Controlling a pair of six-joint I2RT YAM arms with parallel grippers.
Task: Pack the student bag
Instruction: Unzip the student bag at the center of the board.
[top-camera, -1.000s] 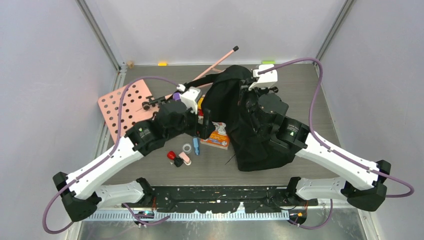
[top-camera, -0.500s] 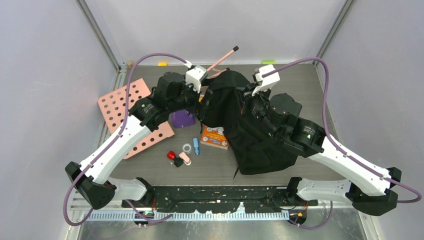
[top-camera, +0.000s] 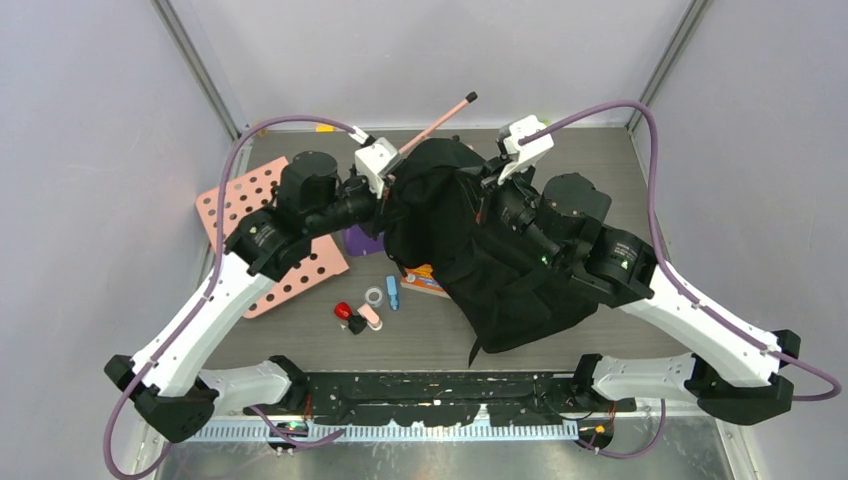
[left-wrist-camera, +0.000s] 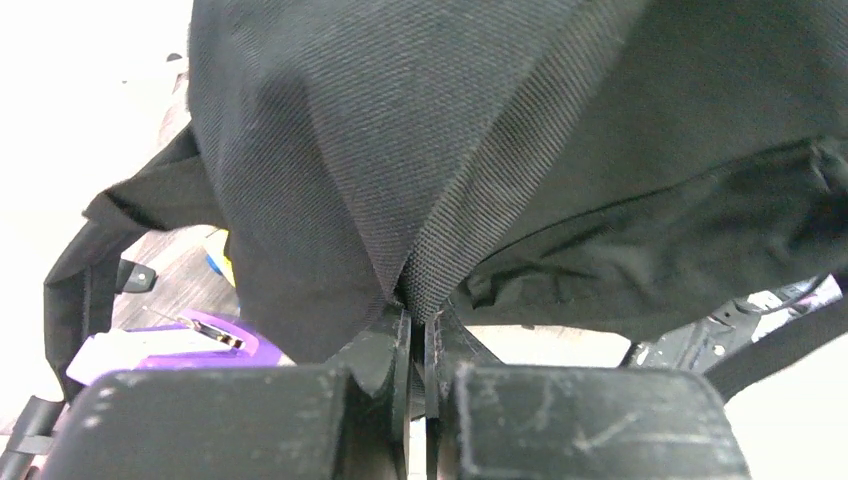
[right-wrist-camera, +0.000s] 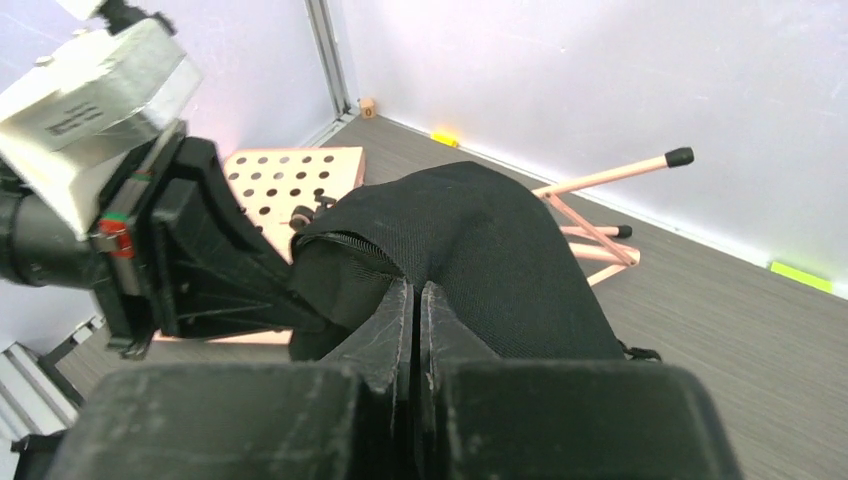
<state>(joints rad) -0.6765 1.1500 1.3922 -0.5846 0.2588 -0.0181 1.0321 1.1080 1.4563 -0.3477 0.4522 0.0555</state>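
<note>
Left gripper (left-wrist-camera: 416, 318) pinches the student bag (left-wrist-camera: 480, 150).

The grey wood-grain table (top-camera: 420, 340) bears a pink perforated board (top-camera: 235, 210) at its left, a flat purple item (top-camera: 360, 242) just beside that board's right edge, and a pink stand with black-tipped legs (top-camera: 445, 117) at the back. Near the front middle lies a loose cluster: a red piece (top-camera: 343, 310), a black piece (top-camera: 356, 324), a pink block (top-camera: 370, 317), a clear ring (top-camera: 374, 296) and a blue piece (top-camera: 392, 292). The student bag (top-camera: 510, 300) rests by its lower part on the right half (its upper part is raised off the surface), covering part of an orange booklet (top-camera: 428, 281).
</note>
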